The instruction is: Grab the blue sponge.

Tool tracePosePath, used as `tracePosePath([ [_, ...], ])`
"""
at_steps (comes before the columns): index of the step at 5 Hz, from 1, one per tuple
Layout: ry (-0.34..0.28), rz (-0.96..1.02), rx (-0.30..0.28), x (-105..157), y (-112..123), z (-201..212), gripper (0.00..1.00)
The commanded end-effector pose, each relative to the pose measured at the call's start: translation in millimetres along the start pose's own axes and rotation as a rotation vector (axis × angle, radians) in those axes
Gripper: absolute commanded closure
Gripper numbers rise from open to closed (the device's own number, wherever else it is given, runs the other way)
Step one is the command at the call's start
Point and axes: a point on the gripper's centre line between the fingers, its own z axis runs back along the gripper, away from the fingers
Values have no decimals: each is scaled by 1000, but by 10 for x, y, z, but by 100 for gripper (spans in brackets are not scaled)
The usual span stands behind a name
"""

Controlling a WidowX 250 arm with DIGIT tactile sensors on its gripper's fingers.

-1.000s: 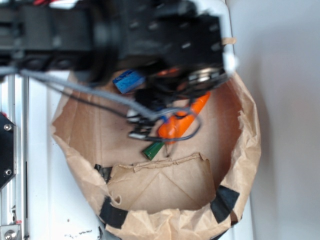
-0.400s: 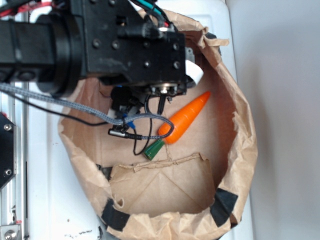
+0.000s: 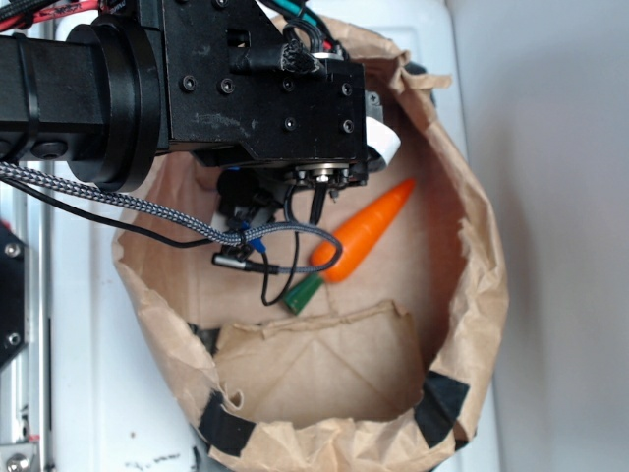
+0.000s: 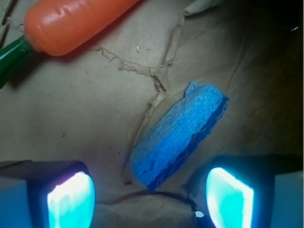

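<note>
In the wrist view the blue sponge [image 4: 178, 135] lies slanted on the brown paper, light blue on top with a darker blue layer along its lower right side. My gripper [image 4: 149, 199] is open, its two glowing fingertips [image 4: 71, 199] standing left and right of the sponge's near end without touching it. In the exterior view the gripper [image 3: 257, 208] hangs low inside the paper bag, and the black wrist block hides the sponge.
An orange toy carrot [image 3: 364, 231] with a green stem lies beside the gripper, at the top left [image 4: 71, 23] of the wrist view. The crumpled bag wall [image 3: 482, 295] rings the floor. A folded paper flap [image 3: 314, 359] lies in front. Cables loop under the wrist.
The arm has dropped down into the bag and shifted left over the sponge, which showed a second ago and is now covered. Almost no motion in the last half second.
</note>
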Motion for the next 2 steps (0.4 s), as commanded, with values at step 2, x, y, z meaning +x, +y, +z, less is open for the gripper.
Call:
tracePosePath([
  [2, -128, 270, -36, -45, -13, -212, 0],
])
